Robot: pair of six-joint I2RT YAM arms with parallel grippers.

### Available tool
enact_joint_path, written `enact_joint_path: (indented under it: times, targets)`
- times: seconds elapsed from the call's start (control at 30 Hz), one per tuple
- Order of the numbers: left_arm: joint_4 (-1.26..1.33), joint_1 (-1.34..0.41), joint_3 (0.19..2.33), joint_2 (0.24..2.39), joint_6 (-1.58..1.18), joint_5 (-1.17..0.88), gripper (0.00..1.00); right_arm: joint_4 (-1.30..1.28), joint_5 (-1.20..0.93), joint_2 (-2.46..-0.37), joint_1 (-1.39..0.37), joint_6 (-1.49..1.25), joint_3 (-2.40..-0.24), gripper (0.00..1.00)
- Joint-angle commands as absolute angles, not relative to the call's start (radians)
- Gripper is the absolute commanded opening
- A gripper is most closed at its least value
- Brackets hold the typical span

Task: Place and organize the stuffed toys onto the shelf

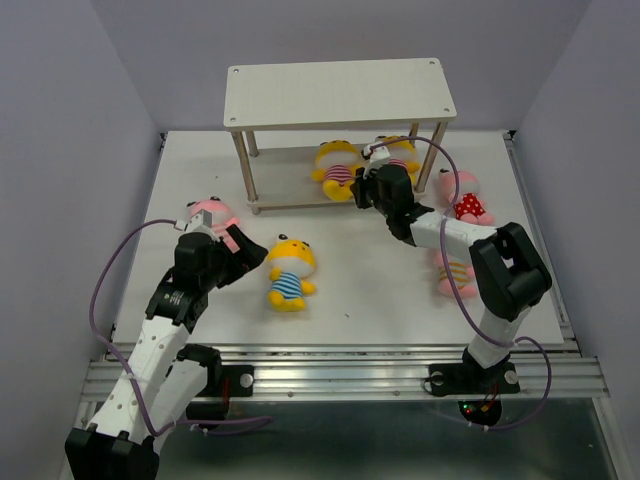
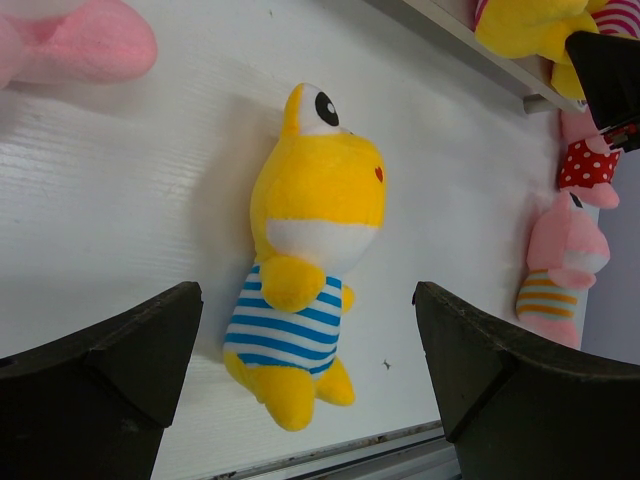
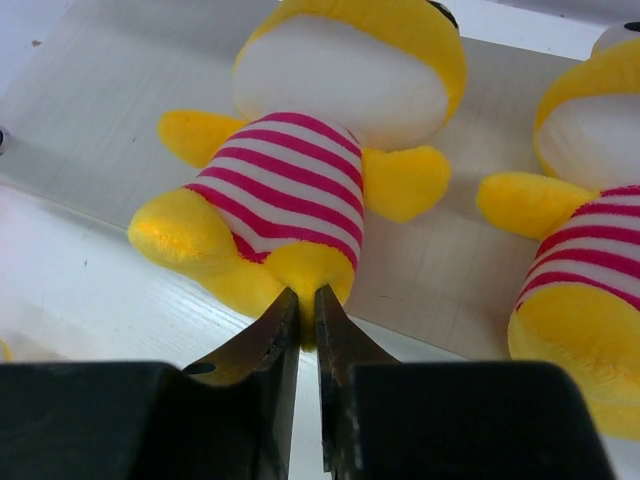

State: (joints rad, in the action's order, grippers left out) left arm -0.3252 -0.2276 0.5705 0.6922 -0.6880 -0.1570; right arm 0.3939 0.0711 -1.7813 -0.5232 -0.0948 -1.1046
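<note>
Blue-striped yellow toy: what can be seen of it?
The blue-striped yellow toy is soft plush: yellow head, arms and feet, white muzzle, black eyes, a red cheek mark. It lies on its back on the white table, head toward the shelf. The left gripper hovers beside it, jaws open, not touching.

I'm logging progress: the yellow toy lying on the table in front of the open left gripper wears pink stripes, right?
No. The left wrist view shows that the toy wears blue and white stripes, not pink. It is yellow and lies on the table in front of the open left gripper.
</note>
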Motion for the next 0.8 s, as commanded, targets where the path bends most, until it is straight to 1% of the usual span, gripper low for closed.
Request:
enact_joint_path:
  times: [0.0, 0.03, 0.13, 0.3, 0.43, 0.53, 0.63, 0.67, 0.7, 0.73, 0.77]
  targets:
    - [-0.295, -0.229, 0.569, 0.681, -0.678, -0.155, 0.99, 0.462, 0.083, -1.779, -0.515, -0.092, -1.121, 0.20]
    - [-0.295, -0.229, 0.569, 0.681, -0.678, -0.155, 0.99, 0.462, 0.095, -1.779, -0.506, -0.094, -1.123, 0.24]
    - [-0.295, -0.229, 0.569, 0.680, -0.678, -0.155, 0.99, 0.456, 0.100, -1.773, -0.506, -0.094, -1.117, 0.25]
    - [-0.293, -0.229, 0.568, 0.678, -0.680, -0.156, 0.99, 0.453, 0.113, -1.758, -0.506, -0.094, -1.108, 0.35]
    - [-0.293, -0.229, 0.569, 0.678, -0.678, -0.156, 0.99, 0.445, 0.115, -1.737, -0.506, -0.095, -1.103, 0.41]
    - [-0.293, -0.229, 0.568, 0.678, -0.678, -0.158, 0.99, 0.436, 0.117, -1.720, -0.506, -0.094, -1.098, 0.48]
    - [-0.295, -0.229, 0.569, 0.677, -0.680, -0.158, 0.99, 0.423, 0.118, -1.704, -0.506, -0.097, -1.092, 0.52]
    - [-0.298, -0.229, 0.569, 0.676, -0.680, -0.158, 0.99, 0.407, 0.114, -1.691, -0.506, -0.098, -1.089, 0.57]
    - [-0.298, -0.229, 0.569, 0.675, -0.680, -0.158, 0.99, 0.400, 0.114, -1.684, -0.506, -0.101, -1.083, 0.58]
    - [-0.299, -0.229, 0.569, 0.675, -0.681, -0.158, 0.99, 0.396, 0.107, -1.675, -0.506, -0.101, -1.078, 0.62]
    - [-0.302, -0.229, 0.569, 0.675, -0.683, -0.160, 0.99, 0.393, 0.107, -1.666, -0.506, -0.106, -1.072, 0.63]
